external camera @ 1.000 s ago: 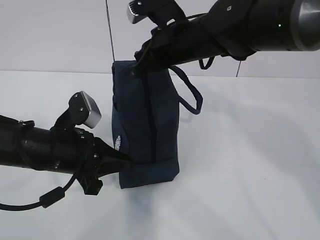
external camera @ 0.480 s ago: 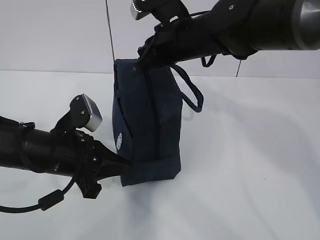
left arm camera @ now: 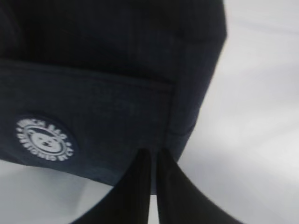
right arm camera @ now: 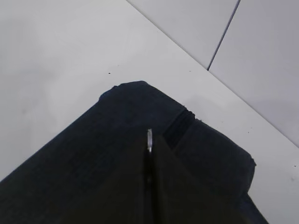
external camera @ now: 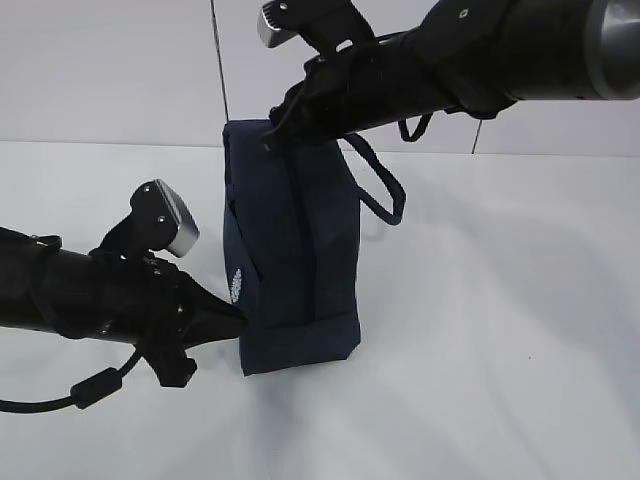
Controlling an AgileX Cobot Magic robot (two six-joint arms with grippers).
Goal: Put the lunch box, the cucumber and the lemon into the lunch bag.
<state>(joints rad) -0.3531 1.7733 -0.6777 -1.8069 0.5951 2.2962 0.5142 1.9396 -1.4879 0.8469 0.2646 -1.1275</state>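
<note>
White surface, lunch bag upright between my arms: right fingers pinch the ring pull on top; left fingers are shut, empty, by its lower side.

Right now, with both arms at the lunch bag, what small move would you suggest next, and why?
Probably draw the right end effector along the top of the lunch bag: it is shut on the metal ring pull, while the left end effector is shut and empty beside the bag's lower part. The bag looks closed.
</note>
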